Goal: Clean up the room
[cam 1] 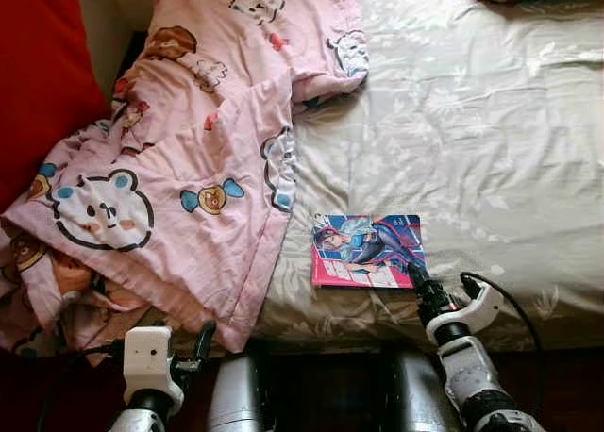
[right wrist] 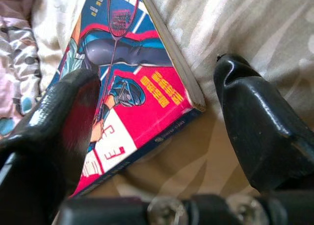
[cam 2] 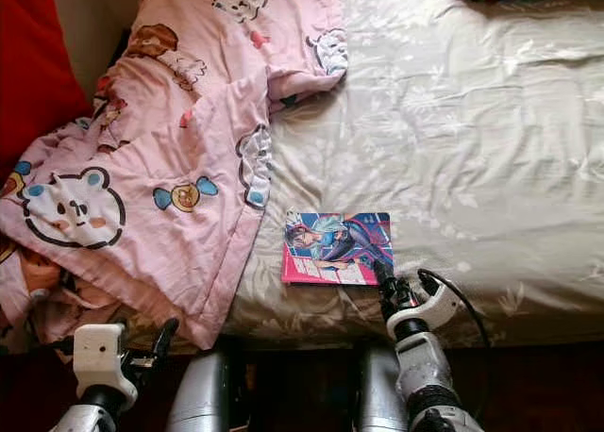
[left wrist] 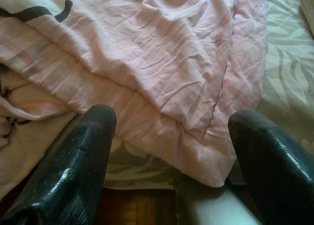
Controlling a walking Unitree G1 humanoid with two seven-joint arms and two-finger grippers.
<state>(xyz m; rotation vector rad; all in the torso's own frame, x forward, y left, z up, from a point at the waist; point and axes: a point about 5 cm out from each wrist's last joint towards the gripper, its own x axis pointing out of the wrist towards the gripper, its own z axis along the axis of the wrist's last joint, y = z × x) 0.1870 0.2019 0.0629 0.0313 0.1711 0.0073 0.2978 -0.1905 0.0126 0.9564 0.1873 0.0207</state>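
Nearest of all, at the near edge of the bed, both grippers are raised from the robot's silver arms. On the right, the right gripper [cam 1: 416, 277] reaches forward over the mattress edge with its two black fingers spread, one fingertip [right wrist: 64, 112] lying over the near right corner of the flat comic book with the bright blue and pink illustrated cover [cam 1: 366, 250], the other fingertip [right wrist: 255, 112] on the bedsheet just beside that corner. The fingers straddle the corner but are not closed on it, so I judge this to be the approach to a grasp: the corner near the bed's edge offers the easiest purchase on a thin book lying flat on soft cloth. The forearm angles up and slightly left, its wrist level with the mattress edge.

That book sits on the pale, leaf-patterned bedsheet [cam 1: 472, 130], near the near edge and just right of the crumpled pink cartoon-bear quilt [cam 1: 189, 168], which spills off the bed's left side.

On the left, the left gripper [left wrist: 171, 151] is held low before the quilt's overhanging hem, fingers parted and holding nothing, apparently waiting its turn.

A red cushion [cam 1: 38, 74] stands at far left.
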